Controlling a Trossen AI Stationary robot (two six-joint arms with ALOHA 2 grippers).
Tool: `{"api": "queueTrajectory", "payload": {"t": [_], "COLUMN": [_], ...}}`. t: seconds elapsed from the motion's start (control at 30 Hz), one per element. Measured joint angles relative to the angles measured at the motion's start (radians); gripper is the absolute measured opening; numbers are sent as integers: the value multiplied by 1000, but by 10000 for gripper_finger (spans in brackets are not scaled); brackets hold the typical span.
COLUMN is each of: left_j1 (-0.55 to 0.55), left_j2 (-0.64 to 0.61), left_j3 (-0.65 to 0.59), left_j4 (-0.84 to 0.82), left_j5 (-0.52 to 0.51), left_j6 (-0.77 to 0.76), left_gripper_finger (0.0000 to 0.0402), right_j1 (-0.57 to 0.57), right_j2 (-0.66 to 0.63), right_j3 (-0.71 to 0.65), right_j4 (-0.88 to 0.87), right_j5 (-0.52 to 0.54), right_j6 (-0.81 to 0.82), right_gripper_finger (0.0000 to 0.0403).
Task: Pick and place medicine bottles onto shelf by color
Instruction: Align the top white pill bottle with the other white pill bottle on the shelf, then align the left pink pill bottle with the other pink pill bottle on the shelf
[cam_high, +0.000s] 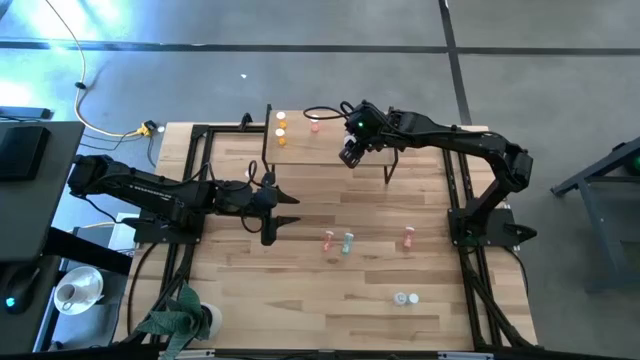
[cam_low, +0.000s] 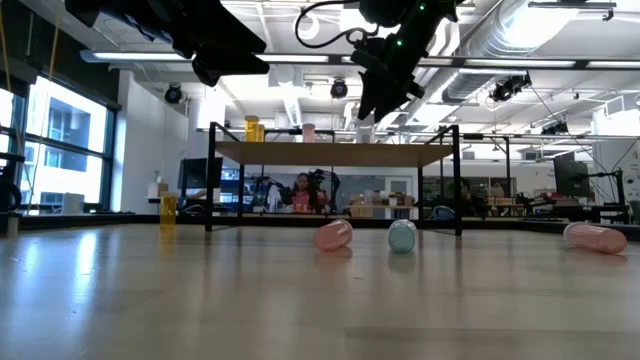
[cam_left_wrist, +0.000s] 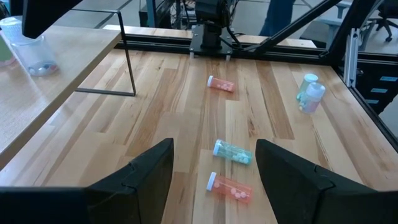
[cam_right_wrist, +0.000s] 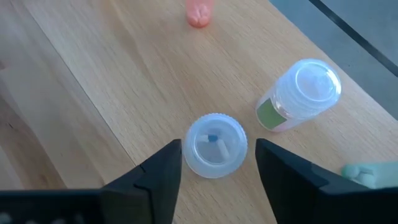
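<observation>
The shelf (cam_high: 330, 150) stands at the table's far side on thin black legs. Two orange bottles (cam_high: 281, 125) stand at its left end and a pink one (cam_high: 315, 125) near its far edge. My right gripper (cam_right_wrist: 219, 149) hangs open over the shelf, slanting down. A pale blue-white bottle (cam_right_wrist: 215, 145) stands upright on the board between its fingertips, with a small gap on either side. A second white-capped bottle (cam_right_wrist: 301, 93) stands beside it. My left gripper (cam_left_wrist: 214, 149) waits open above the table's middle left, over a teal bottle (cam_left_wrist: 234, 153) and a pink bottle (cam_left_wrist: 231, 188) that lie on their sides.
Another pink bottle (cam_high: 408, 237) lies on its side toward the table's right. Two pale bottles (cam_high: 403, 298) sit near the front right. A potted plant (cam_high: 182, 320) stands at the front left corner. Black frame rails (cam_high: 195, 190) run along both sides of the table.
</observation>
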Motion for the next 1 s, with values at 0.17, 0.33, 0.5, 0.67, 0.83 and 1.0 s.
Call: {"api": "queueTrajectory", "payload": {"t": [0.17, 0.33, 0.5, 0.67, 0.83, 1.0], "left_j1": [0, 0, 0, 0, 0, 0], "left_j2": [0, 0, 0, 0, 0, 0], "left_j3": [0, 0, 0, 0, 0, 0], "left_j4": [-1, -29, -49, -53, -62, -68], "left_j5": [0, -2, -23, -27, -27, -24], "left_j6": [0, 0, 0, 0, -12, -79], "left_gripper_finger": [216, 216, 216, 216, 216, 216], "right_j1": [0, 1, 18, 46, 92, 155], "right_j2": [0, 0, 0, -5, -49, -148], "right_j3": [0, 46, 116, 172, 157, 54], "right_j4": [3, -30, -102, -211, -274, -277], "right_j5": [0, 1, 3, 19, 32, 75], "right_j6": [-5, -6, -26, -43, -50, -27], "right_gripper_finger": [198, 199, 199, 199, 199, 199]}}
